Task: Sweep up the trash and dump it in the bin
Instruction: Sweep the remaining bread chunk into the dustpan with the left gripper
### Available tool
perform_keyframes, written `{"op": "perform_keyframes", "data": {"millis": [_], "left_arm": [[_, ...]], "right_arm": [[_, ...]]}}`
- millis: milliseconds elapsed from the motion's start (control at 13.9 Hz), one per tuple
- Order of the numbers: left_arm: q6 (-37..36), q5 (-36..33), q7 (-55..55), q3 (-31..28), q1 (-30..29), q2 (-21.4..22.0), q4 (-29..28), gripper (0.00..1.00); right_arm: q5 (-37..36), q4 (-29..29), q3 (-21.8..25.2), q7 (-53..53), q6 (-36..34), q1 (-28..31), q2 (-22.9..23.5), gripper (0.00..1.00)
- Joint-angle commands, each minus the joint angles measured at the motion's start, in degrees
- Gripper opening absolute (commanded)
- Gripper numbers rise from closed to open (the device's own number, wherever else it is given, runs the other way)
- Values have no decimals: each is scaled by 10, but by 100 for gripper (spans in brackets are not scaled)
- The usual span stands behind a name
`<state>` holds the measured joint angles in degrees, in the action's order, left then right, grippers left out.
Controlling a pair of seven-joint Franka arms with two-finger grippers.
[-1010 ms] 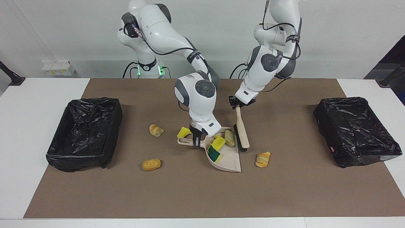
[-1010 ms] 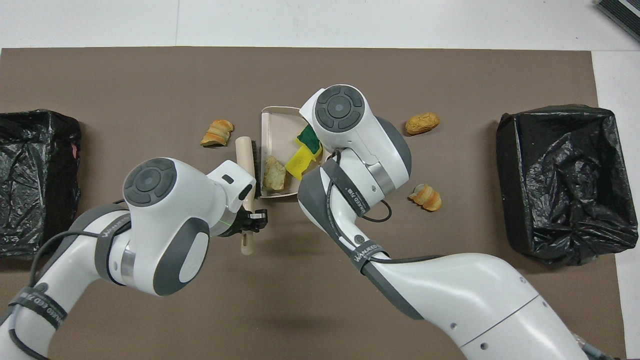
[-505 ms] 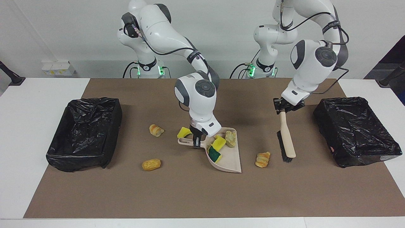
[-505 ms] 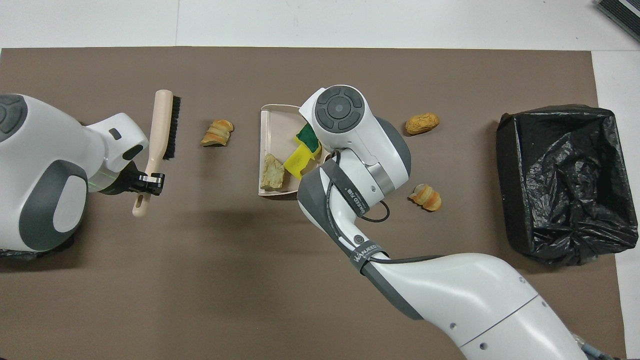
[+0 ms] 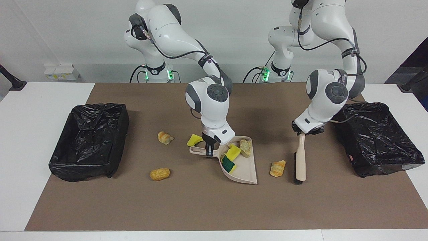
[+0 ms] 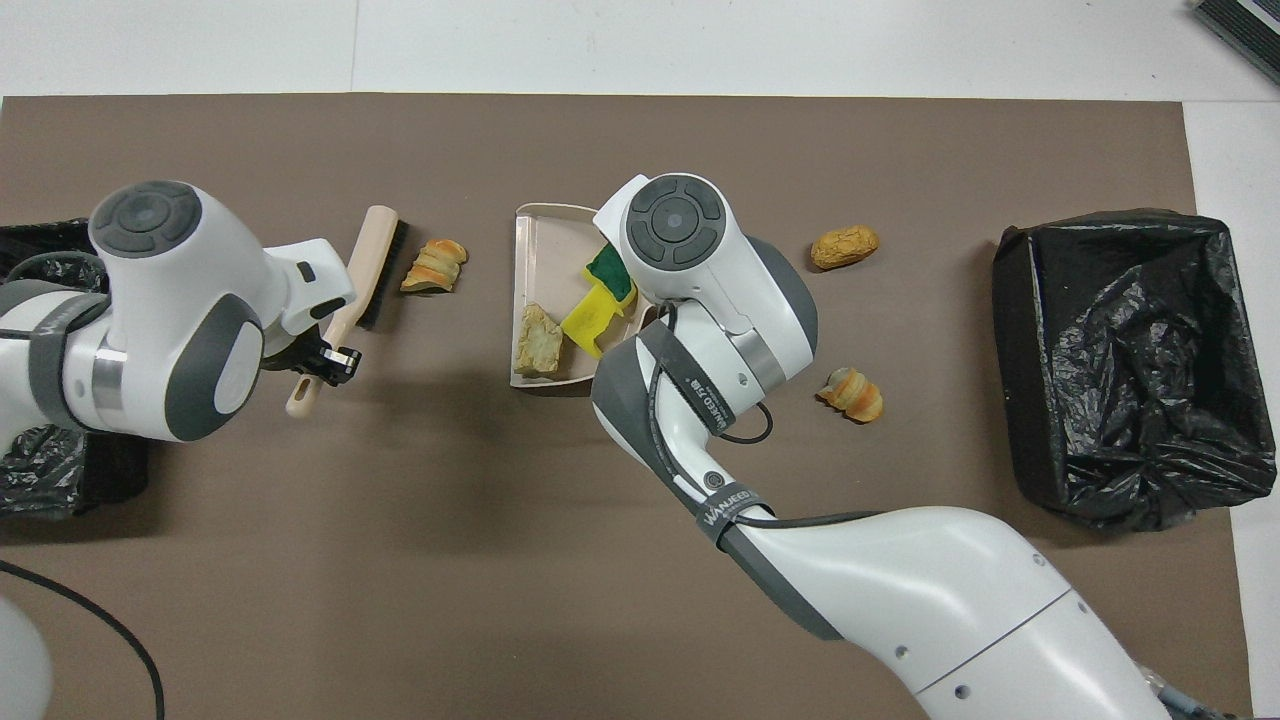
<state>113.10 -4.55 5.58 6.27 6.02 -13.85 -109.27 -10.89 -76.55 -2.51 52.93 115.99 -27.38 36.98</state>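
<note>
My right gripper [image 5: 209,150] is shut on the handle of the beige dustpan [image 5: 246,172], which lies on the mat holding two yellow-green sponge pieces [image 5: 230,157] and a tan bread lump [image 5: 246,147]. My left gripper [image 5: 303,131] is shut on the handle of the beige brush [image 5: 300,164], whose bristles stand on the mat beside a croissant scrap [image 5: 277,168], toward the left arm's end from it. More trash lies loose: a yellow sponge [image 5: 194,140] by the dustpan handle, a croissant [image 5: 165,137] and a bread lump [image 5: 159,173]. In the overhead view the brush [image 6: 372,265] adjoins the croissant [image 6: 435,267].
Two black-lined bins stand on the brown mat: one [image 5: 384,160] at the left arm's end, close to the left arm's wrist, and one [image 5: 80,169] at the right arm's end. The right forearm hangs over the dustpan [image 6: 540,225] in the overhead view.
The left arm carried the brush from the dustpan's side out toward its own end, then lowered it beside the croissant scrap. The dustpan shifted slightly; the right gripper kept its hold.
</note>
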Motion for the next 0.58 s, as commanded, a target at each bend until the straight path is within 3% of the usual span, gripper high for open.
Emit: {"op": "perform_keyframes", "data": {"millis": [0,505], "left_arm": [[-5,15,0,-6,36,11,-11,0],[-49,78,-36,-5,124,51,-57,0]], "right_arm": [[-1,4,-5,-15,-14,-4,2,0],[-4,-4,-5,-10,-16,-6,2,0]]}}
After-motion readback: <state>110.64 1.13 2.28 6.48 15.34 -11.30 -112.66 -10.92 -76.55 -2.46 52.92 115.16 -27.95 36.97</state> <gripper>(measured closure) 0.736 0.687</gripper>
